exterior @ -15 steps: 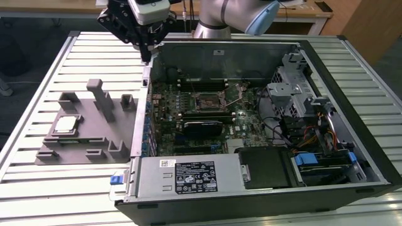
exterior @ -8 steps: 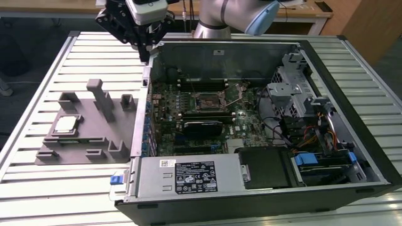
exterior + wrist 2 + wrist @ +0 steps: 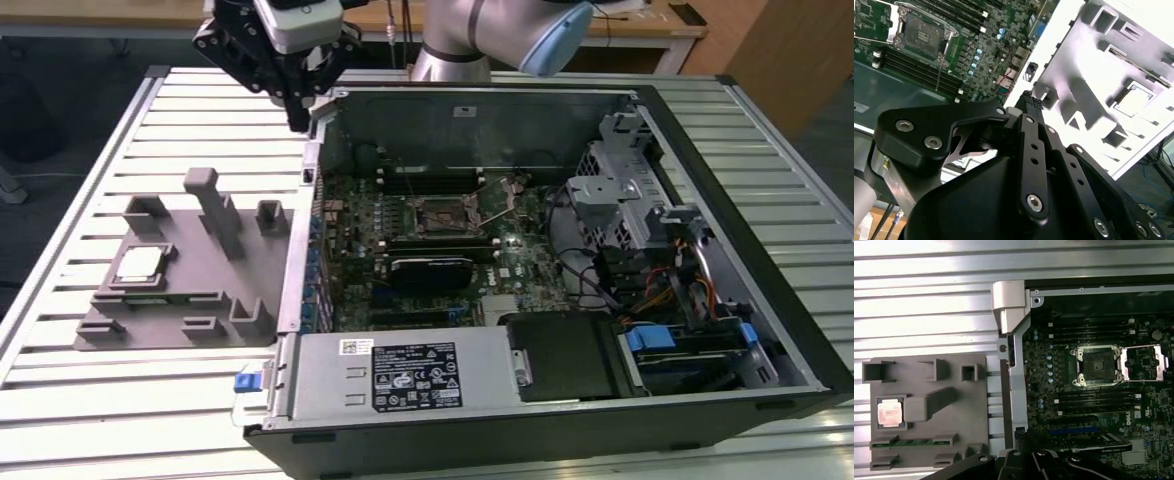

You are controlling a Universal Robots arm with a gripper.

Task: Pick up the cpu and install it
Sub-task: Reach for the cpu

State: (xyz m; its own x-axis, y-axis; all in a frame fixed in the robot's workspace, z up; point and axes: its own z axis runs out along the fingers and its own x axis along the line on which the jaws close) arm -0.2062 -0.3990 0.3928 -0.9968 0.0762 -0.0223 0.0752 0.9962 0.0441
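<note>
The cpu (image 3: pixel 140 263) is a small silver square chip lying flat in a recess of the grey holder block (image 3: pixel 200 300) on the table, on the exterior view's left of the open computer case. Both wrist views show the cpu (image 3: pixel 890 413) (image 3: pixel 1133 98) in that recess. My gripper (image 3: pixel 299 118) hangs high above the case's far left corner, well apart from the chip, shut with nothing in it. Its tip (image 3: pixel 1029 100) points down between the holder and the motherboard. The motherboard's cpu socket (image 3: pixel 441 212) (image 3: pixel 1097 365) stands bare with its metal lid (image 3: pixel 1144 362) flipped open.
Black memory sticks (image 3: pixel 430 180) flank the socket. A grey power supply with a white label (image 3: pixel 400 375) fills the case's near side, and drive cages with cables (image 3: pixel 641 230) sit on the exterior view's right. The holder has upright posts (image 3: pixel 214 205). The table is slatted metal (image 3: pixel 120 400).
</note>
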